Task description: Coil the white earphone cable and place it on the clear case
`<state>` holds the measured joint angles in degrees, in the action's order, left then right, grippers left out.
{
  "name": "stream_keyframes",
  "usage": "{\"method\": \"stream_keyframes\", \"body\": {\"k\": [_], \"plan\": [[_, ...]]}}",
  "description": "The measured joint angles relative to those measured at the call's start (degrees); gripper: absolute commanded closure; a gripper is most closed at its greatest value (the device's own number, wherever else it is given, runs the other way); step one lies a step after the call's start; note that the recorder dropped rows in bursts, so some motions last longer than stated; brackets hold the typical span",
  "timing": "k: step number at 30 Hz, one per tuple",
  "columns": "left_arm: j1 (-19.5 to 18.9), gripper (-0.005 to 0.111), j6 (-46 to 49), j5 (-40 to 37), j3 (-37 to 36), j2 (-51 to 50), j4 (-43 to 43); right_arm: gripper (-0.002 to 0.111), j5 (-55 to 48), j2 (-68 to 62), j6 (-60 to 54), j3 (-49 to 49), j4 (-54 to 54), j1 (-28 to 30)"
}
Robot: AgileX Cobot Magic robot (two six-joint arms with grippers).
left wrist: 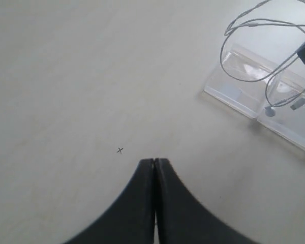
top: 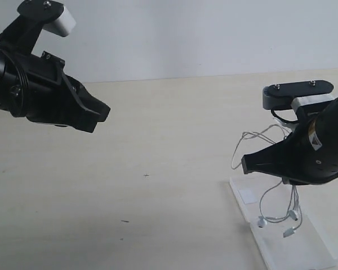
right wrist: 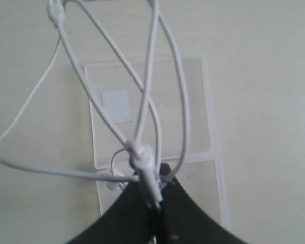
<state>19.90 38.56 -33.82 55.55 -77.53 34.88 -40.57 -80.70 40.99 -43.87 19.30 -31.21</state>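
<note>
The white earphone cable [top: 293, 202] hangs in loose loops from my right gripper [top: 247, 163], which is shut on it above the clear case [top: 304, 247]. Two earbuds [top: 262, 221] and a small oblong piece dangle just over the case's middle. In the right wrist view the gripper [right wrist: 155, 195] pinches a bundle of strands [right wrist: 142, 157], and loops spread over the case [right wrist: 195, 117] and its white sticker [right wrist: 116, 105]. My left gripper [top: 104, 112] is raised at the far left, shut and empty. The left wrist view shows its fingertips [left wrist: 154, 161] together, with the cable [left wrist: 229, 71] and case [left wrist: 234, 91] far off.
The case lies open and flat on the pale tabletop [top: 158, 169] near the front right. A small x mark [left wrist: 120, 150] on the table lies just ahead of the left gripper. A plain wall rises behind the table.
</note>
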Motion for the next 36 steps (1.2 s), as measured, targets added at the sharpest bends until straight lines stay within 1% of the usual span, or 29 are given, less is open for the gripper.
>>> {"method": "stream_keyframes", "body": {"k": [5, 9, 15, 30, 36], "plan": [[0.0, 0.107, 0.0, 0.0, 0.0, 0.0, 0.0, 0.108, 0.81, 0.0, 0.88, 4.52, 0.11, 0.0], [0.0, 0.107, 0.0, 0.12, 0.0, 0.0, 0.0, 0.108, 5.16, -0.2, 2.31, 8.2, 0.01, 0.0], [0.0, 0.107, 0.0, 0.12, 0.0, 0.0, 0.0, 0.108, 8.62, -0.2, 2.71, 8.88, 0.01, 0.0], [0.0, 0.107, 0.0, 0.02, 0.0, 0.0, 0.0, 0.108, 3.32, -5.3, 3.08, 8.88, -2.21, 0.1], [0.0, 0.107, 0.0, 0.02, 0.0, 0.0, 0.44, 0.108, 3.09, -7.98, 3.08, 8.88, -2.9, 2.38]]}}
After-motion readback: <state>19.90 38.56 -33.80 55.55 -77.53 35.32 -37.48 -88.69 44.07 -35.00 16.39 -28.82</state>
